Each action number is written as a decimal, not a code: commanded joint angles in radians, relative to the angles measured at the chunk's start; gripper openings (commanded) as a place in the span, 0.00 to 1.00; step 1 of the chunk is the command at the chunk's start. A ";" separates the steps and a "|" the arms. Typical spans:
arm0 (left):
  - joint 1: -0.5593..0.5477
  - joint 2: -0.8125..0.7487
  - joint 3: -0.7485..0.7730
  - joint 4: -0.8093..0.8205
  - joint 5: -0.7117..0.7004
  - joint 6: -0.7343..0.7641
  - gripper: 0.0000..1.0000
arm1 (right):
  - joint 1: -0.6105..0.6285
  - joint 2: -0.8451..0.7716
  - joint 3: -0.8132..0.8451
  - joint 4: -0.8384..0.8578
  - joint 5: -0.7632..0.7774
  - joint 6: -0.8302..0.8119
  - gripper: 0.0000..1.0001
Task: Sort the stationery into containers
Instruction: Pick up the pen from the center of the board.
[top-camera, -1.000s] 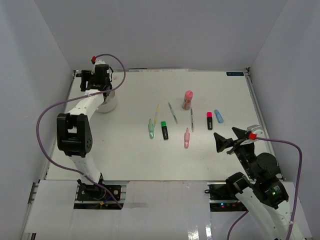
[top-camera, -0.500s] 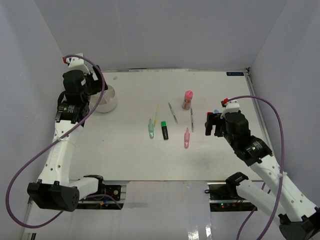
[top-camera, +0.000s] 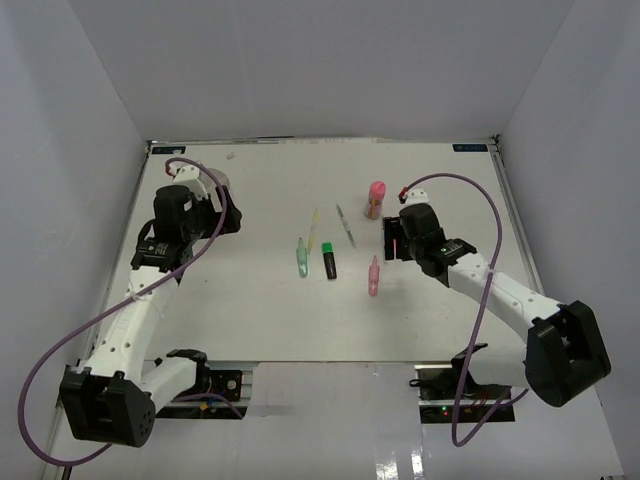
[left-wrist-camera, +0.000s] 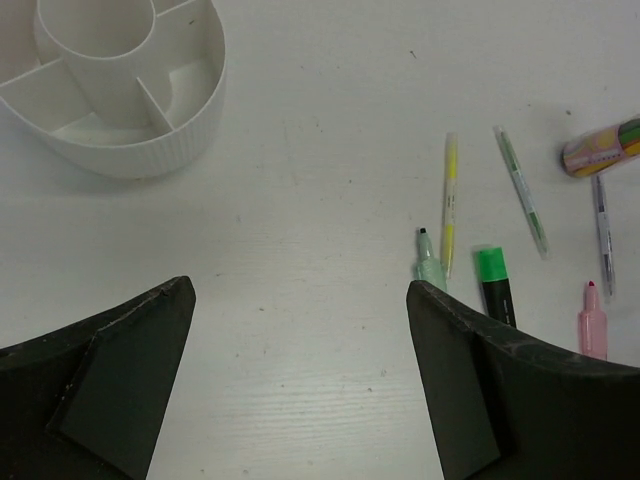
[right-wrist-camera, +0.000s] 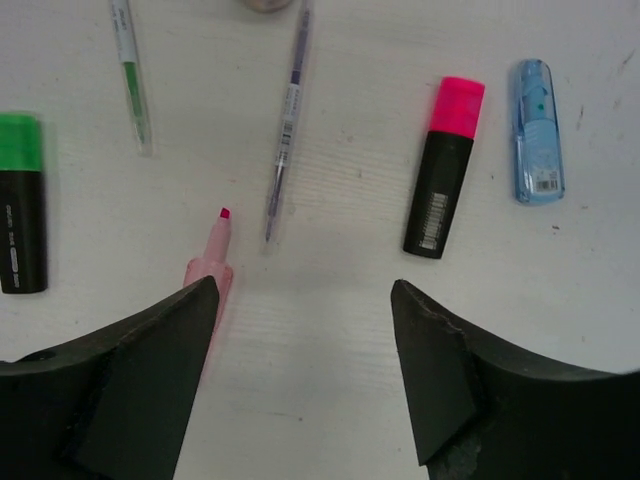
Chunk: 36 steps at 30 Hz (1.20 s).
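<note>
In the left wrist view the white organiser cup (left-wrist-camera: 120, 95) sits at the upper left, its divider walls showing. My left gripper (left-wrist-camera: 300, 300) hangs open over bare table beside it, holding nothing. To its right lie a yellow pen (left-wrist-camera: 450, 205), a pale green marker (left-wrist-camera: 428, 262) and a green-capped marker (left-wrist-camera: 495, 285). My right gripper (right-wrist-camera: 305, 295) is open above the table, with nothing between its fingers. Just ahead of it are a pink marker (right-wrist-camera: 212, 260), a thin pen (right-wrist-camera: 287, 120), a pink-capped black marker (right-wrist-camera: 445, 165) and a blue item (right-wrist-camera: 537, 130). The pink tube (top-camera: 376, 198) lies behind.
White walls close the table (top-camera: 250, 310) in on the left, back and right. A purple cable (top-camera: 480, 300) loops off each arm. In the top view the left arm covers most of the cup and the right arm covers the pink-capped and blue items.
The left arm has moved right and toward the front, its jaws wider. The right arm has swung left and forward over the markers, its jaws a little narrower.
</note>
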 joint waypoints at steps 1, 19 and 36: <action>-0.001 -0.038 0.008 0.052 -0.029 -0.023 0.98 | 0.003 0.071 0.007 0.192 0.004 0.005 0.72; -0.001 -0.063 -0.012 0.061 -0.046 -0.032 0.98 | -0.008 0.413 0.046 0.372 0.000 0.016 0.47; -0.001 -0.060 -0.015 0.072 0.055 -0.052 0.98 | -0.041 0.380 -0.026 0.396 0.059 0.019 0.20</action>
